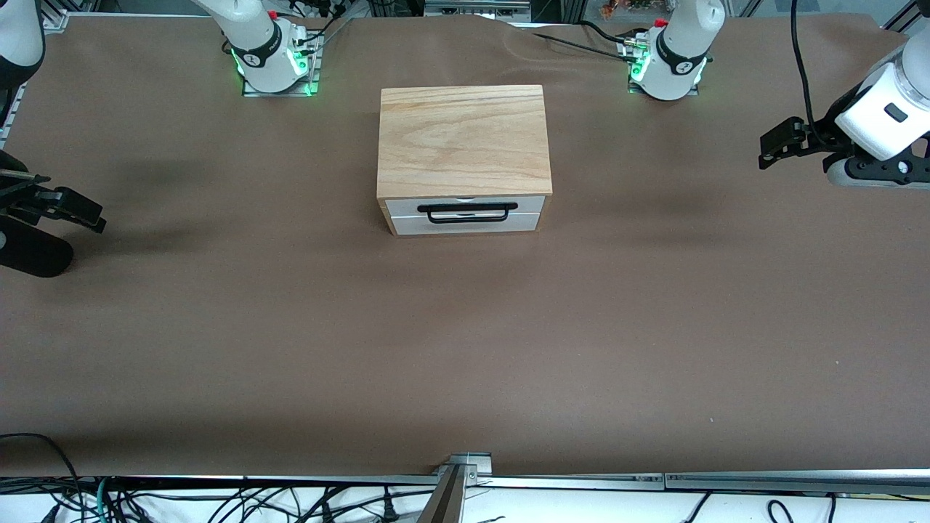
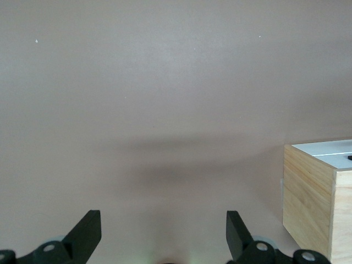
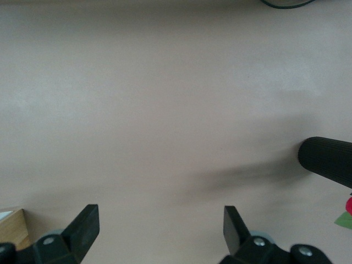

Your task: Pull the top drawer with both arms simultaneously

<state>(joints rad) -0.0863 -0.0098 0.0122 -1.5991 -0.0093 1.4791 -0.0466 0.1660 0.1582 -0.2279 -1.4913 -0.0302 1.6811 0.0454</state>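
Note:
The top drawer [image 1: 527, 204] has a white front and a long black bar handle [image 1: 467, 208]. It sits flush in the light-wood box [image 1: 462, 138] at mid-table, above a second white drawer front [image 1: 465, 224]. My left gripper [image 1: 764, 151] hovers open over the left arm's end of the table, well apart from the box. In the left wrist view its open fingers [image 2: 164, 225] hold nothing, and the box's side [image 2: 313, 192] shows at the edge. My right gripper [image 1: 93, 216] is open over the right arm's end; its fingers [image 3: 161, 223] are bare too.
Brown cloth [image 1: 465, 349] covers the whole table. Both arm bases [image 1: 272, 62] [image 1: 672, 65] stand along the edge farthest from the front camera. A black ribbed cylinder [image 3: 327, 162] shows in the right wrist view. A metal rail [image 1: 465, 479] and cables run along the nearest edge.

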